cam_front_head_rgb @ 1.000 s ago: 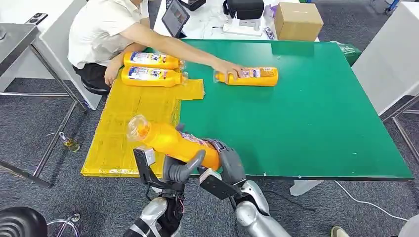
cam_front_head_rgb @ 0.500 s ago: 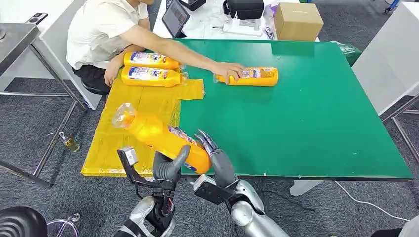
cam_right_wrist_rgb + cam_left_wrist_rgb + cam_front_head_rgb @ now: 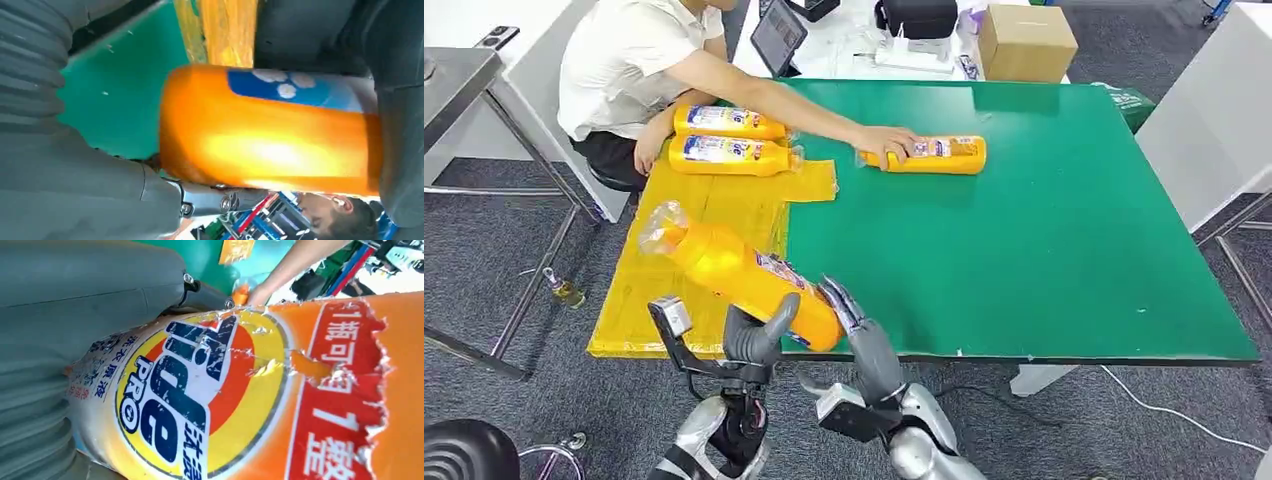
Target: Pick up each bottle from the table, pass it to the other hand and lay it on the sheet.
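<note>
My left hand (image 3: 759, 338) grips the lower body of an orange detergent bottle (image 3: 736, 274), which hangs tilted over the near edge of the yellow sheet (image 3: 679, 285), its plastic-wrapped cap pointing far left. Its label (image 3: 210, 390) shows close up against my left hand (image 3: 75, 335). My right hand (image 3: 856, 325) stands just right of the bottle's base, fingers spread and straight, holding nothing. The bottle's base (image 3: 265, 130) lies between my right hand's thumb and fingers (image 3: 75, 175). Two more bottles (image 3: 727, 122) (image 3: 729, 153) lie on the sheet's far end.
A seated person reaches across the green table (image 3: 1044, 240), with a hand (image 3: 886, 142) on a fourth bottle (image 3: 939, 153) lying there. A cardboard box (image 3: 1026, 42), a tablet and devices sit on the white table behind. Metal table legs stand to the left.
The held bottle has moved left over the sheet with my left hand. My right hand has let go of the base and spread its fingers.
</note>
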`<state>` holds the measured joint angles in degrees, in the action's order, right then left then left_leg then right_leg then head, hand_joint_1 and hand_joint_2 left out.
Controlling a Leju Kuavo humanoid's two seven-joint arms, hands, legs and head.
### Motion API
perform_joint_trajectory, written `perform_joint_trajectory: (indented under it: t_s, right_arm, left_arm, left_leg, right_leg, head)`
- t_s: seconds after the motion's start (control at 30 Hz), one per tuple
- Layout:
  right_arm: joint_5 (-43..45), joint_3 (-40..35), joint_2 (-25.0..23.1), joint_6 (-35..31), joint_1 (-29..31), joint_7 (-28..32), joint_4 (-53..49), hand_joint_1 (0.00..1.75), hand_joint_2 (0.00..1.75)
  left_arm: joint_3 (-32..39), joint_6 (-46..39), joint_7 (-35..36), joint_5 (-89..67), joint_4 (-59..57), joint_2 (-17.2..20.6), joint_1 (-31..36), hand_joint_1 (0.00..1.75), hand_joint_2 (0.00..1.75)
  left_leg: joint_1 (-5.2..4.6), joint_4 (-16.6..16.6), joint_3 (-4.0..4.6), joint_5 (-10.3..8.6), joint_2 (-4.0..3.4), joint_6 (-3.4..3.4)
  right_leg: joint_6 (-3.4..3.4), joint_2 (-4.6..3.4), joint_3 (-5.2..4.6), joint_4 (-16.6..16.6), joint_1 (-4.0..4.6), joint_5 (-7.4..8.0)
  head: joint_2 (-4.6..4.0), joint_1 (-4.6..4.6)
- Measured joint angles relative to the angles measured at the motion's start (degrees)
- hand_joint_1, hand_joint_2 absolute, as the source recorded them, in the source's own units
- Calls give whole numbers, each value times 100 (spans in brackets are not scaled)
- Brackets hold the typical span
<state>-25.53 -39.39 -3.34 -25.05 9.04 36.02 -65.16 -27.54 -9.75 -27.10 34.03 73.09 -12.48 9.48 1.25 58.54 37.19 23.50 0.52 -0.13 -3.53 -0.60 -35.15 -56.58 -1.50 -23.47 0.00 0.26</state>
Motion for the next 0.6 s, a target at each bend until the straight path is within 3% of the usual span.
perform_joint_trajectory:
  t_s: [0.1,0.2,0.23,0.33,0.47,0.6]
  right_arm:
    - [-7,28,2,-309,-102,120,-59,0,175]
    - [-165,261,-87,-1170,-363,336,-377,0,175]
    - [-375,475,-213,-1330,-512,361,-650,0,0]
    - [-1097,1554,-737,-1488,-796,380,-1847,0,0]
    - [-997,2576,-1140,-1519,-892,385,-2945,0,0]
    - [-818,3058,-1362,-1519,-1010,385,-3468,0,0]
  left_arm:
    - [11,-333,-22,-420,-13,20,35,175,175]
    - [15,-834,4,-1411,-229,190,230,175,175]
    - [26,-1022,57,-1842,-350,289,314,175,175]
    - [206,-1366,214,-3094,-783,531,520,175,175]
    - [472,-1366,544,-3984,-1125,749,749,175,175]
    - [599,-1418,1170,-4821,-1426,953,1033,175,175]
  left_leg:
    - [0,0,0,-1,1,0]
    - [1,-1,1,-2,3,-1]
    - [2,-1,1,-2,2,-1]
    - [6,-1,-2,-5,-4,-4]
    - [10,-1,-1,-7,1,-3]
    - [7,-1,-1,-6,1,-3]
  right_leg:
    - [0,1,1,0,0,0]
    - [0,2,2,-1,2,1]
    - [1,1,0,-3,3,1]
    - [3,-2,-5,-5,8,2]
    - [3,4,2,-5,8,2]
    - [3,4,1,-3,7,2]
  head:
    - [0,2]
    - [0,0]
    - [0,4]
    - [0,-5]
    - [0,2]
    - [0,2]
